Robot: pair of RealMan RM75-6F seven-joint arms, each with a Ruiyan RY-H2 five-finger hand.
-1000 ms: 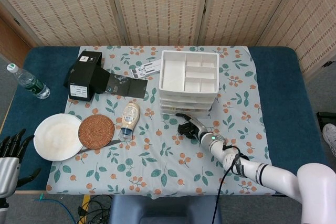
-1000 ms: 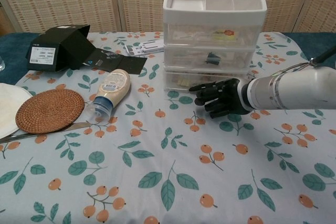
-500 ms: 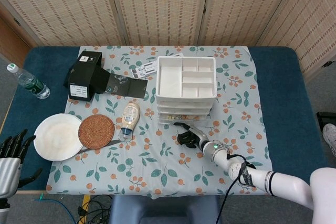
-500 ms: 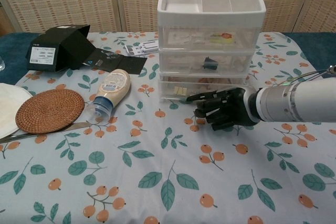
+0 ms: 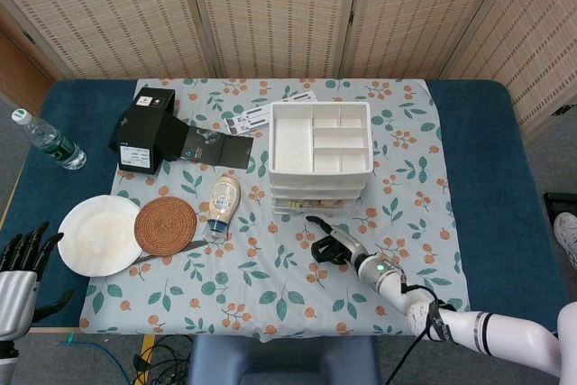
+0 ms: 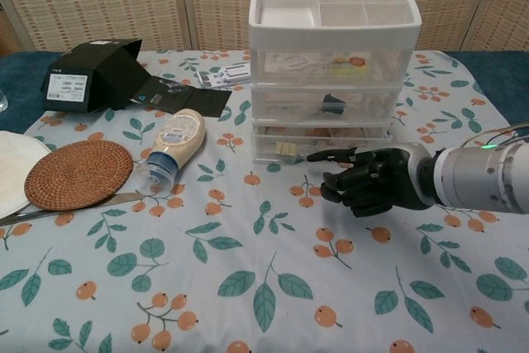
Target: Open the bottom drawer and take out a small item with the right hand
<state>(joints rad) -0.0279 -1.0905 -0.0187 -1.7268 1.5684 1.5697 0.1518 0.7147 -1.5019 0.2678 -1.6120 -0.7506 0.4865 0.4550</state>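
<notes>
A white three-drawer unit [image 5: 320, 146] [image 6: 331, 55] with an organiser tray on top stands mid-table. Its clear bottom drawer [image 6: 318, 145] [image 5: 317, 207] juts slightly forward, with small items dimly visible inside. My right hand [image 5: 332, 245] [image 6: 372, 179] hovers low over the cloth just in front of that drawer. Its fingers are curled in and hold nothing. One finger [image 6: 326, 156] stretches out to the drawer's front edge. My left hand [image 5: 18, 268] hovers off the table's front left corner with fingers spread and empty.
Left of the unit lie a squeeze bottle [image 6: 173, 142], a woven coaster [image 6: 78, 173], a white plate [image 5: 97, 234] and a black box [image 6: 91, 72]. A water bottle [image 5: 50, 142] stands at the far left edge. A flowered cloth [image 6: 248, 287] covers the table.
The whole drawer unit has slid toward the table's front and a little to the left. My right hand has drawn back toward me ahead of it. The left hand barely moved.
</notes>
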